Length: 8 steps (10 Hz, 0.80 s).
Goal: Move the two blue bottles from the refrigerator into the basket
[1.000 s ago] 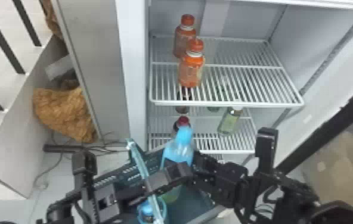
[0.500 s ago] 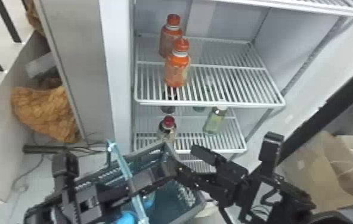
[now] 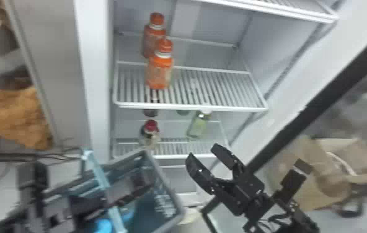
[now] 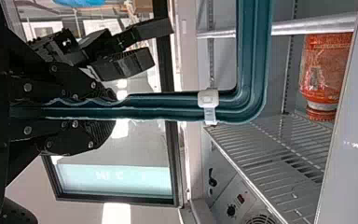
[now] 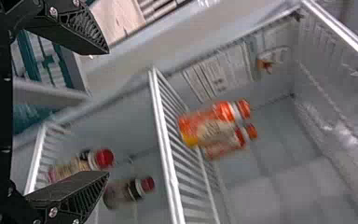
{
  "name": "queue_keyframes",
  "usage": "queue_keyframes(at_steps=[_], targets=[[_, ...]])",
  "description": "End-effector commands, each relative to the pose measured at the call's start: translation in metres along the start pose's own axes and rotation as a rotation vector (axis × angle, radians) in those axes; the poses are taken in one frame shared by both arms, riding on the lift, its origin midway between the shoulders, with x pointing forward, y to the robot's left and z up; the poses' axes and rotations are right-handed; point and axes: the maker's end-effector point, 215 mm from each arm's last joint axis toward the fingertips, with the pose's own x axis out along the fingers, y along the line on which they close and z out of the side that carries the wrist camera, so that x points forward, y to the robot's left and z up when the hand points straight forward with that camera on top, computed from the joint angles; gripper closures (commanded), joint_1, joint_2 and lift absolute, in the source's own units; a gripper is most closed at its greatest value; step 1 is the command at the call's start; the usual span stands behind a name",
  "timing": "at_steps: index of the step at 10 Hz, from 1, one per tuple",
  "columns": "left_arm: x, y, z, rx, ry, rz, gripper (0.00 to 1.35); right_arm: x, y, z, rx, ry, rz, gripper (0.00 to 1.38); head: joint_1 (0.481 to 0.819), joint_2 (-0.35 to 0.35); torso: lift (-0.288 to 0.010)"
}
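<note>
Because the left pincer (image 4: 114, 108) grips the basket (image 4: 255, 56) one-sidedly, tipping is possible; the right pincer (image 3: 202, 151) gapes empty.

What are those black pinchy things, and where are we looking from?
They're a robot's hands. The left gripper is closed on the handle of a basket; the right gripper is open and holds nothing. One picture comes from the robot's head, looking down at a fridge. The other two come from its wrists, so they look turned sideways. Two orange bottles stand on a shelf. Lower down are a red-capped bottle and a greenish one. Something blue, partly hidden, is in the basket.
</note>
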Motion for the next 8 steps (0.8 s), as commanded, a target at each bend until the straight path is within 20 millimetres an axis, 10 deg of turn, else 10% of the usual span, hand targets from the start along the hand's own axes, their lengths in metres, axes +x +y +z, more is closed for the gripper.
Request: queue_keyframes(at_steps=[1,8], targets=[[-0.001,0.002,-0.001,-0.005,0.001,0.004,1.2,-0.023,-0.017,0.003,-0.034,-0.031,-0.055,0.14,0.695,-0.346,-0.01],[-0.006,0.007,-0.006,-0.027,-0.018,0.013,1.2,-0.104,-0.042,0.006,-0.13,-0.085,-0.198,0.14,0.695,-0.35,-0.01]])
